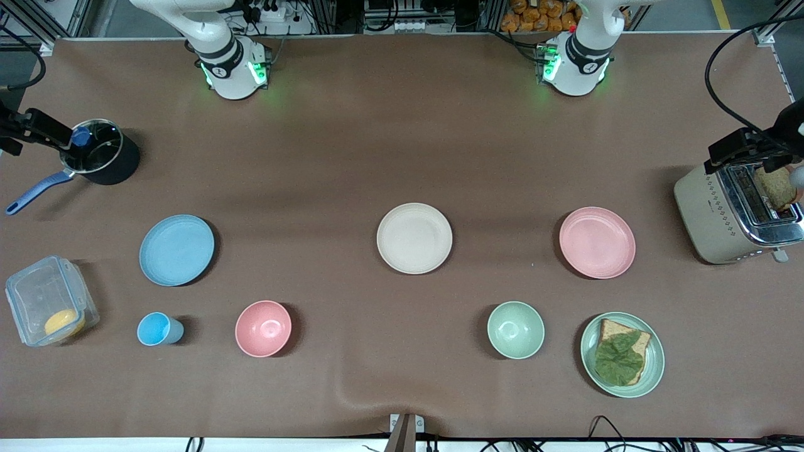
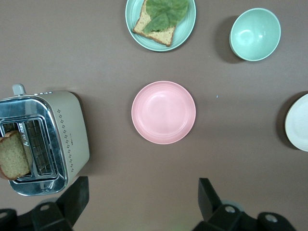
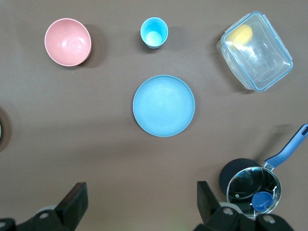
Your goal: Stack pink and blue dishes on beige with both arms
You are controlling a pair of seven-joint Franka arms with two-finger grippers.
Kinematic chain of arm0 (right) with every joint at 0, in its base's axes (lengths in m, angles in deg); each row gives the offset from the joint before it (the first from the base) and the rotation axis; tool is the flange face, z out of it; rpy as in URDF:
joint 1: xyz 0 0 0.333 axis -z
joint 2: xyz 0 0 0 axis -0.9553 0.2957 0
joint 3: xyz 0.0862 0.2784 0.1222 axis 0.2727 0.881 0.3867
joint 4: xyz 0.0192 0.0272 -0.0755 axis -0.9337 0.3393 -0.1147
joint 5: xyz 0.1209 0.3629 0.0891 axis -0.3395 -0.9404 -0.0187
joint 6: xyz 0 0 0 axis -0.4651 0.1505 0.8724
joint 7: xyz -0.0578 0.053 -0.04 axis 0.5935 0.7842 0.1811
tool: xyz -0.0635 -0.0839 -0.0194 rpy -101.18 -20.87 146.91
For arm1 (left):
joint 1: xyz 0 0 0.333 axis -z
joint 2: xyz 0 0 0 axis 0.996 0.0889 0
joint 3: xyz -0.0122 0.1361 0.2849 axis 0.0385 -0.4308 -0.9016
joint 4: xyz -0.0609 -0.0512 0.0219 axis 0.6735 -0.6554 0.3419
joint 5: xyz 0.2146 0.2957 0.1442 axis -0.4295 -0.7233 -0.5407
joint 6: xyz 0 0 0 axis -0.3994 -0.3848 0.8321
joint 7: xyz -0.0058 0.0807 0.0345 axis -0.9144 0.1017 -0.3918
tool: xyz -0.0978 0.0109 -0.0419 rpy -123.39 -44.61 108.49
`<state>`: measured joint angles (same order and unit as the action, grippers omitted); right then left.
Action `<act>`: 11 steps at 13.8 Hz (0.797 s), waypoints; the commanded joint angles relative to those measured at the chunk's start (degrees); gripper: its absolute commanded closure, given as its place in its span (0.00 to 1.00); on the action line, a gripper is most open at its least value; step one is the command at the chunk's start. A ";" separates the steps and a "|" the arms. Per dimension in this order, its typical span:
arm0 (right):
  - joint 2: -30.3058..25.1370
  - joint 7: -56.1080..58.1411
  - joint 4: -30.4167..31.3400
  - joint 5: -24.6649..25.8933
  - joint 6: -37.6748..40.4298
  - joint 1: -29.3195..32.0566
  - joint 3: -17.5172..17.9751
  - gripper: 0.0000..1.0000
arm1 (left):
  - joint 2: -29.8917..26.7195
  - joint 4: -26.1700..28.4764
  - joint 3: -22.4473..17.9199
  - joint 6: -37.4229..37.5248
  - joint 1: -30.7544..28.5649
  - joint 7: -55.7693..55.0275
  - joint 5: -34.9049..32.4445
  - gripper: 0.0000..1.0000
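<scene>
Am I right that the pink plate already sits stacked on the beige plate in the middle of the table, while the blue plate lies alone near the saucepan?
Not quite. The front view shows the pink plate lying alone on the table, apart from the bare beige plate, toward the left arm's end beside the toaster. The rest holds: the blue plate lies alone near the saucepan.

A robotics lab staged as a kitchen is shown. 2 arm bases [image 1: 233,66] are bolted at 12 o'clock on a brown-covered table [image 1: 402,150], with aluminium framing [image 1: 38,19] and loose cables [image 1: 722,69] around it. A toaster [image 1: 735,213], saucepan [image 1: 100,157] and crockery are laid out.
</scene>
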<state>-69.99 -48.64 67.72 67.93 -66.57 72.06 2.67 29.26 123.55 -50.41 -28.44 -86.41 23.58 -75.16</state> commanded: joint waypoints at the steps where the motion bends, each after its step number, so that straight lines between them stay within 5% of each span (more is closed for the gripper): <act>1: -0.08 -0.71 0.02 0.20 -0.18 0.75 0.87 0.00 | 2.42 -0.06 0.11 0.67 0.63 0.48 -3.61 0.00; 4: -0.08 -0.71 0.10 0.20 -0.27 0.75 0.96 0.00 | 5.33 4.75 -0.06 -2.73 -0.60 -0.13 -3.79 0.00; 11: -0.25 -0.71 0.89 0.20 0.25 1.10 0.87 0.00 | 5.06 33.31 0.02 -34.80 -6.47 -0.49 -3.70 0.00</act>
<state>-69.83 -48.64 68.07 67.93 -66.54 72.05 2.81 36.42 149.25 -50.65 -56.20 -91.13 23.34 -77.98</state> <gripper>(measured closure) 0.000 0.000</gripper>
